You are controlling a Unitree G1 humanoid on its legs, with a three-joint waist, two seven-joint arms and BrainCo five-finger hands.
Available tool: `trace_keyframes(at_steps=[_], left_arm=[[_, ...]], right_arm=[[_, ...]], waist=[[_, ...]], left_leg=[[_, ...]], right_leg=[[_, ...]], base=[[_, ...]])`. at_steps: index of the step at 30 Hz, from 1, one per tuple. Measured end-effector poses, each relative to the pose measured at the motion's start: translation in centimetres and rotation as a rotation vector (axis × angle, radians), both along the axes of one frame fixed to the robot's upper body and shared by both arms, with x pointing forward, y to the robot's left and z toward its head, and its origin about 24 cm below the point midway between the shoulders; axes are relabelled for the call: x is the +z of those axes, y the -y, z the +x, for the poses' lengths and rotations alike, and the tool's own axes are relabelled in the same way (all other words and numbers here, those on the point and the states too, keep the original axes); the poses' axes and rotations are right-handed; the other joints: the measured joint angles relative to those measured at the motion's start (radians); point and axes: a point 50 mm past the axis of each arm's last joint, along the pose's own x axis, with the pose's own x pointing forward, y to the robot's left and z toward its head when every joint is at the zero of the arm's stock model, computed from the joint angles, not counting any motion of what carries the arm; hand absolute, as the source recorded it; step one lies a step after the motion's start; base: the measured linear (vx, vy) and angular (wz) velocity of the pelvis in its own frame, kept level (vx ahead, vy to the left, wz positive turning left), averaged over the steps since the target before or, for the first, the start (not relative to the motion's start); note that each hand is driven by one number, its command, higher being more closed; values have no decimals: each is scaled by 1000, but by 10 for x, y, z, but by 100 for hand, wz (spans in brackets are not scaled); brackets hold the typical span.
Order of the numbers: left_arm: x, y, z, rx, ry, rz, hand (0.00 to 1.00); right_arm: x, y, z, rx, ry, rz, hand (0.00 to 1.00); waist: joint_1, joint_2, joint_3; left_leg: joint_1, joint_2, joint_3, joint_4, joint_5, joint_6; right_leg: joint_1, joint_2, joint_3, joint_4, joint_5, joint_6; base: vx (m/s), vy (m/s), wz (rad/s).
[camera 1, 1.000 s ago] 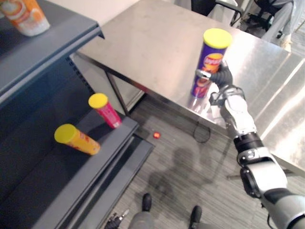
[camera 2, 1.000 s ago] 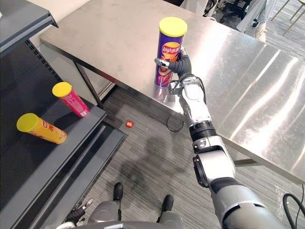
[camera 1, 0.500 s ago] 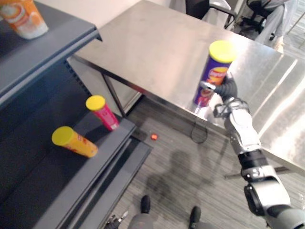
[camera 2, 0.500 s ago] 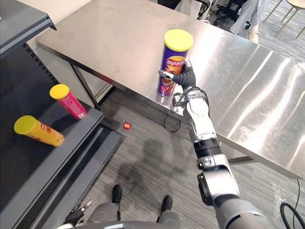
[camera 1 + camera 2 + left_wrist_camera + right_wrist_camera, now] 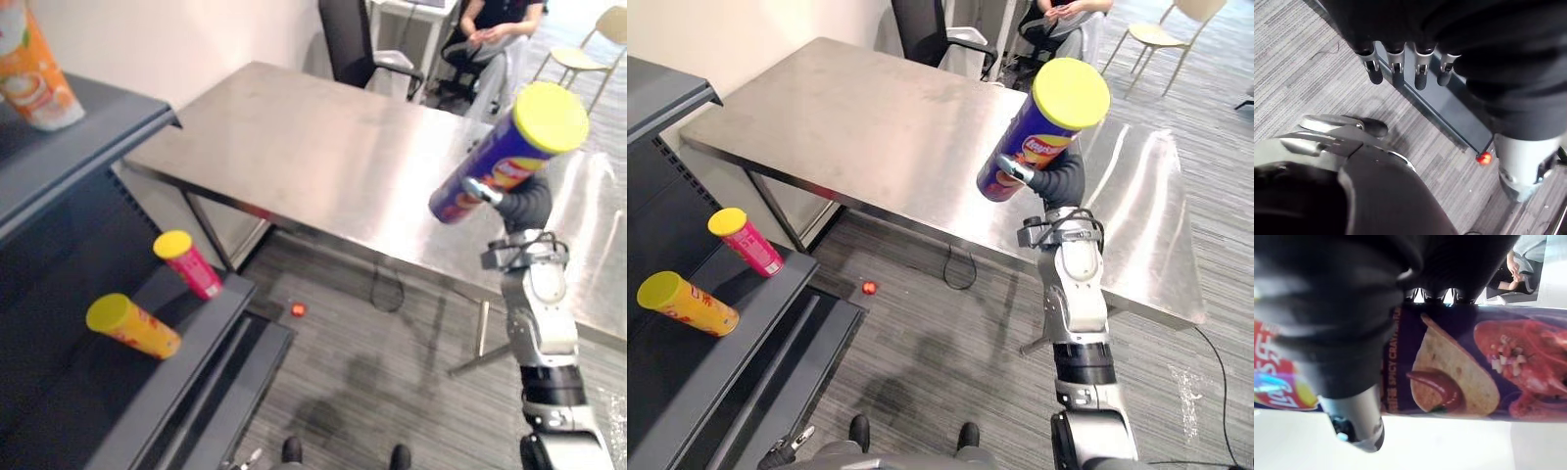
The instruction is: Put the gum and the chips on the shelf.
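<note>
Chips can (image 5: 1038,137) is hanging tilted in the air, clear of the steel table (image 5: 852,117), its yellow lid pointing toward 1 o'clock. Right hand (image 5: 1059,182) is wrapping its fingers round the lower body. Probably light, stiff and slick, it is best gripped mid-body, without crushing. Shelf (image 5: 686,382) is waiting at 8 o'clock. Left hand (image 5: 1396,68) is dangling with straight, empty fingers.

Beneath the right hand (image 5: 1058,181) stands a rectangular brushed-steel table (image 5: 852,117) on grey striped carpet (image 5: 950,362), a dark metal shelf unit (image 5: 715,382) well to the hand's left, a black office chair (image 5: 919,24) and cream wall (image 5: 774,29) beyond.
</note>
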Motion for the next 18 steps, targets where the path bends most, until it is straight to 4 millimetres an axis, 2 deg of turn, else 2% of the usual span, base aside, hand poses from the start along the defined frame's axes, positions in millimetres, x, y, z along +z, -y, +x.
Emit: trace_keyframes(at_steps=[6, 11, 13, 15, 18], left_arm=[[-2, 2, -9, -4, -29, -17, 0], [-3, 2, -13, 1, -42, -21, 0], [-3, 2, -13, 5, -41, -22, 0], [-3, 1, -10, 4, -32, -25, 0], [-3, 3, -4, 15, -14, -33, 0]], right_arm=[[-24, 18, -23, -49, -61, -11, 100], [-32, 37, -41, -129, -82, -1, 100], [-35, 35, -42, -128, -89, 18, 100], [-40, 22, -40, -82, -96, 50, 100], [-40, 8, -37, -19, -92, 55, 100]], waist=[[-19, 8, -36], [-29, 9, -51], [-31, 8, -49], [-27, 13, -41], [-25, 31, -28]], left_leg=[[8, 3, 13, -4, 1, -3], [18, 3, -11, 1, 4, -3], [9, 5, -30, 42, -10, -8], [-58, 16, -95, 210, -81, -14], [-130, 31, -180, 284, -96, -24]], right_leg=[[-4, 2, 10, 10, -1, 1], [9, 0, -10, 34, -15, 1], [0, -6, -20, 99, -50, -4], [4, -11, -65, 192, -108, -15], [12, 5, -140, 214, -127, -27]], base=[[-42, -13, -8], [-1, -9, 12], [-17, -15, 26], [-55, -42, 61], [-104, -81, 79]])
